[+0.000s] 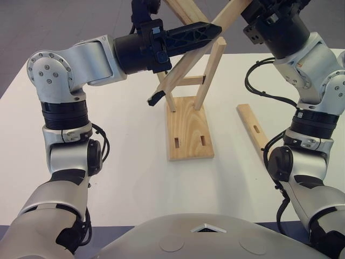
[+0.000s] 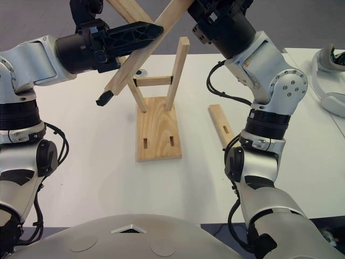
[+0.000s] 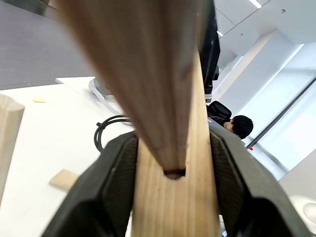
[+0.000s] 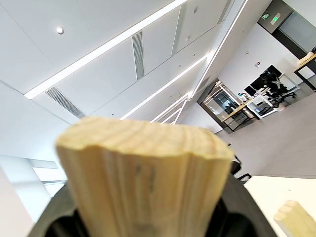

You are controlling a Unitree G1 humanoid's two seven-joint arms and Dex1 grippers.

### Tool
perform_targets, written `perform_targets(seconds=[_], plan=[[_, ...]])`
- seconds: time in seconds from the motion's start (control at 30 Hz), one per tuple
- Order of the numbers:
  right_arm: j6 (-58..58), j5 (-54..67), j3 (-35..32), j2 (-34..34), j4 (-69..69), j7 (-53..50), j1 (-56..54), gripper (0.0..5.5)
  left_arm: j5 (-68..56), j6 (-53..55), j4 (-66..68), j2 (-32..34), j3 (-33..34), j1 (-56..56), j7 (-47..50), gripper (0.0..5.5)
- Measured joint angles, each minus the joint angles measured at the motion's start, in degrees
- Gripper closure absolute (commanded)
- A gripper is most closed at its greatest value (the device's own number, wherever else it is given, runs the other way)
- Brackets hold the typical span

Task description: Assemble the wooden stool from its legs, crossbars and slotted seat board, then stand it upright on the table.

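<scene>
White table (image 1: 124, 162), open office behind. Seat board (image 1: 188, 129) centre frame, standing legs (image 1: 207, 75) with fitted crossbar (image 1: 190, 81) at its far end, near slots (image 1: 177, 141) empty. Spare leg (image 1: 253, 127) lying right of board. My left gripper (image 3: 170, 138) clamped on leg (image 3: 173, 212), right gripper (image 1: 253, 13) clamped on same leg (image 4: 143, 168), crossbar fitted in its side at top centre. My take: swing one leg vertical over near slot, push straight down, stay off standing legs, look wobbly. Spare leg probably goes on fitted crossbar before seating both.

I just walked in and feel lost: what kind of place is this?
Probably an open-plan office or lab: long white strip ceiling lights, desks with black office chairs in the far room, and a plain white worktable.
</scene>
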Motion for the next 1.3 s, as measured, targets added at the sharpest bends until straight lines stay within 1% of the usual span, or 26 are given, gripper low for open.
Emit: perform_targets(seconds=[0.27, 0.3, 0.47, 0.5, 0.53, 0.63, 0.7, 0.77, 0.83, 0.9, 1.0, 1.2, 1.23, 1.3], plan=[[0.37, 0.68, 0.21, -0.9, -0.45, 1.04, 1.4, 3.46, -0.06, 0.04, -0.14, 0.15, -0.8, 0.16, -0.23, 3.45], [0.35, 0.68, 0.25, -0.91, -0.45, 1.05, 1.43, 3.46, -0.04, 0.04, -0.1, 0.15, -0.82, 0.16, -0.23, 3.08], [1.38, 0.67, 0.78, -0.94, -0.53, 1.9, 1.87, 3.46, 0.5, -0.65, 0.13, 0.13, -0.82, 0.56, 0.22, 2.27], [1.44, 0.64, 0.85, -0.94, -0.53, 1.98, 1.89, 3.46, 0.62, -0.97, 0.13, 0.09, -0.82, 0.95, 0.3, 2.15], [1.5, 0.55, 0.93, -0.95, -0.52, 2.02, 1.9, 3.46, 0.75, -1.14, 0.09, 0.08, -0.82, 1.46, 0.3, 1.89], [1.59, 0.26, 1.05, -1.02, -0.24, 2.03, 2.03, 3.46, 0.73, -1.3, -0.34, 0.19, -0.75, 3.57, 0.28, 1.46], [1.58, -0.3, 0.92, -1.8, 0.16, 2.05, 2.12, 3.46, 0.08, -1.24, -2.97, 0.62, -0.91, 7.78, 0.66, 1.12], [1.6, -1.47, 0.35, -2.93, 0.5, 2.58, 2.07, 3.46, -2.12, -0.9, -7.54, 1.6, -2.29, 14.51, 2.07, 0.83], [1.42, -1.73, -0.38, -3.44, 1.22, 3.84, 1.42, 3.46, -5.31, 0.19, -11.4, 4.51, -3.42, 20.77, 2.06, 0.43], [1.11, -1.85, -1.63, -4.54, 2.0, 5.05, 0.17, 3.46, -6.38, 1.83, -13.49, 9.29, -2.98, 26.84, -0.92, 0.12], [0.9, -1.96, -2.1, -5.28, 2.34, 5.28, 0.07, 3.46, -3.16, 1.67, -12.92, 12.64, -1.22, 28.35, -4.58, 0.1], [1.78, -3.47, -0.97, -5.57, 1.82, 6.0, 0.76, 3.47, 5.19, 0.9, -11.6, 13.61, -1.2, 29.98, -9.43, 0.1], [1.9, -4.88, -0.56, -6.0, 1.23, 6.45, 0.9, 3.47, 6.96, 0.74, -11.73, 13.75, -1.24, 30.26, -10.42, 0.1], [0.79, -13.69, 2.25, -8.38, -2.18, 7.21, 1.81, 3.47, 9.97, -0.3, -11.93, 13.8, -1.33, 30.89, -11.92, 0.1]])
